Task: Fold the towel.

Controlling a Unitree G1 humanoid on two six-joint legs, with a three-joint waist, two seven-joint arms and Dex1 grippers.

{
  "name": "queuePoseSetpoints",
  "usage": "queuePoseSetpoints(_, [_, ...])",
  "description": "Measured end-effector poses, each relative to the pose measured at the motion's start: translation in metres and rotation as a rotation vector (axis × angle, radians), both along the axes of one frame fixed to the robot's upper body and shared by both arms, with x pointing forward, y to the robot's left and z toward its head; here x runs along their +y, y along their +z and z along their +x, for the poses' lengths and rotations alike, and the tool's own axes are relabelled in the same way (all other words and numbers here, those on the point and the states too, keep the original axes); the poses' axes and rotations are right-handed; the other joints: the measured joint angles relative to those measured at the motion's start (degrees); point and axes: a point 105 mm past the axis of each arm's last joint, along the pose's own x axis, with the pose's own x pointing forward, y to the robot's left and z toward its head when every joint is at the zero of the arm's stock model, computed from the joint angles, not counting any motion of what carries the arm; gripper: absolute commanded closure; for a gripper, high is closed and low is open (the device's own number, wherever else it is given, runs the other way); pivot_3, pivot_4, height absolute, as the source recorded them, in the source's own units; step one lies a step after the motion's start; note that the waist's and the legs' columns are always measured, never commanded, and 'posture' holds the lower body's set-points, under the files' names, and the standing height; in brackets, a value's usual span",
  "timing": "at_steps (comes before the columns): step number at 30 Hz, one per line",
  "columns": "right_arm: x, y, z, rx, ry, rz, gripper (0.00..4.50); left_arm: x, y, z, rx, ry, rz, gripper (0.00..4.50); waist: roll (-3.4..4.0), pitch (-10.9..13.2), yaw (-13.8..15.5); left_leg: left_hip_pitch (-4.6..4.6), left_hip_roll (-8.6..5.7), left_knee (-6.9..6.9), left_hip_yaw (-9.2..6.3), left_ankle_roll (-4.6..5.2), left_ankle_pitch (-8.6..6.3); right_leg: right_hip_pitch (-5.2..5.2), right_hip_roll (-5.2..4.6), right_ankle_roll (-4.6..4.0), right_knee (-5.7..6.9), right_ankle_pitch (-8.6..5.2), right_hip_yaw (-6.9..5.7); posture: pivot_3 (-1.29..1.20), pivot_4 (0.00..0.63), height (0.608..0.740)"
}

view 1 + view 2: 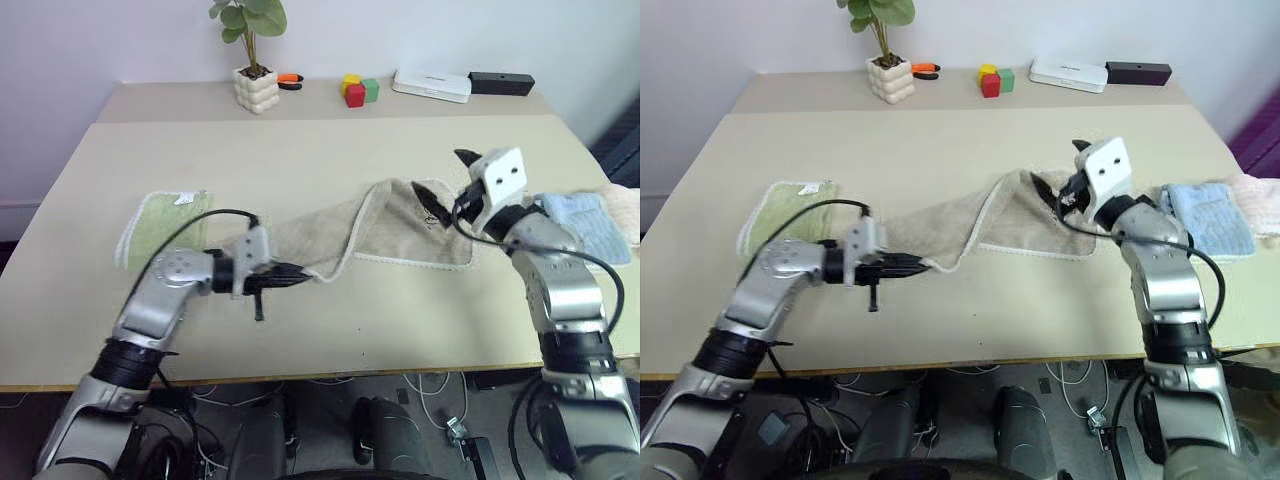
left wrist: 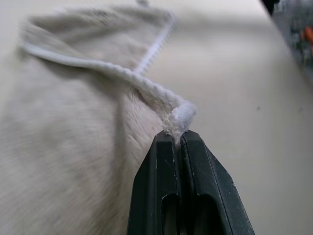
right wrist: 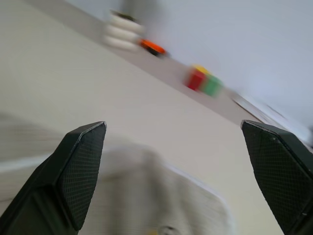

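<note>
The beige towel lies spread across the middle of the table, rumpled rather than flat, with its whitish corded edging curling in a loop where the cloth is drawn toward the table's near-left side. The left gripper has its fingers pinched tight on a corner of that edging — in the left wrist view the cord bulges out just above the two closed black tips. Held this way, low and nearly level over the table, the corner is lifted just enough to be carried without dragging the whole cloth.

The right gripper hangs over the towel's far-right end with its fingers spread wide and nothing between them; the right wrist view looks straight out past them over the cloth toward the table's far edge. By my judgement it is lining up to take the opposite corner, so that both ends can be brought together for a fold; the grasp on that side is not yet made.

A green folded towel lies near the table's left edge, just beyond the left arm, and a light blue folded towel sits near the right edge beside the right arm — both apart from the work. Along the far edge stand a potted plant and some coloured blocks.
</note>
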Motion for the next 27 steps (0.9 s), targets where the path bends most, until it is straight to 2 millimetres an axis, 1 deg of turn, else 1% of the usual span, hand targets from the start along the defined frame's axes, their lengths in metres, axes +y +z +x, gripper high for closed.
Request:
queuePoseSetpoints(2, [-0.008,-0.007,0.012,0.044,-0.061,0.035,0.0,0.013,-0.001,-0.008,0.033,0.025,-0.023,4.48,0.01,0.0,-0.4,0.0,-0.01,0.01,0.03,-0.01,0.01,0.01,0.0,0.02,0.02,0.0,0.01,0.0,0.15,0.74])
queuePoseSetpoints(5, [-0.019,-0.016,0.027,0.11,-0.135,0.073,0.0,0.024,0.004,-0.014,0.027,0.055,-0.059,4.48,0.05,0.0,-0.6,0.0,0.0,0.01,0.04,0.06,-0.04,0.0,0.0,0.02,0.01,0.0,0.02,0.0,0.15,0.74])
queuePoseSetpoints(8, [-0.019,-0.019,0.036,0.138,-0.147,0.066,0.0,0.033,0.012,-0.021,0.024,0.078,-0.086,4.48,0.07,0.0,-0.6,0.01,0.0,0.0,0.03,0.11,-0.07,0.01,0.0,0.02,0.01,-0.01,0.03,0.0,0.15,0.74])
queuePoseSetpoints(12, [-0.009,-0.028,0.044,0.18,-0.104,0.03,0.0,0.045,0.008,-0.039,0.078,0.1,-0.073,4.48,0.12,0.1,-0.9,0.02,0.01,-0.04,0.06,0.07,-0.05,-0.02,0.0,0.01,0.01,-0.01,0.04,0.0,0.15,0.74])
queuePoseSetpoints(14, [-0.005,-0.034,0.047,0.207,-0.089,0.038,0.0,0.052,0.002,-0.052,0.133,0.115,-0.062,4.48,0.16,0.1,-0.9,0.02,0.02,-0.05,0.07,0.03,-0.03,-0.04,0.0,0.01,0.02,-0.01,0.04,0.0,0.15,0.74])
queuePoseSetpoints(18, [0.004,-0.042,0.05,0.241,-0.057,0.021,0.0,0.067,-0.003,-0.074,0.249,0.168,-0.079,4.48,0.21,0.1,-0.8,0.01,0.03,-0.05,0.06,0.06,-0.05,-0.06,-0.01,0.0,0.0,-0.01,0.05,0.0,0.15,0.74])
queuePoseSetpoints(22, [0.016,-0.046,0.053,0.267,-0.012,0.034,0.0,0.077,-0.005,-0.083,0.297,0.213,-0.077,4.48,0.25,0.1,-0.7,0.01,0.03,-0.05,0.06,0.09,-0.08,-0.05,-0.01,-0.02,-0.02,-0.02,0.05,0.0,0.15,0.74])
queuePoseSetpoints(27, [0.034,-0.033,0.057,0.257,0.07,0.031,0.0,0.079,-0.005,-0.086,0.319,0.222,-0.081,4.48,0.31,0.2,-0.8,0.01,0.03,-0.07,0.08,0.06,-0.07,-0.07,0.0,-0.02,-0.01,-0.02,0.05,0.0,0.15,0.74])
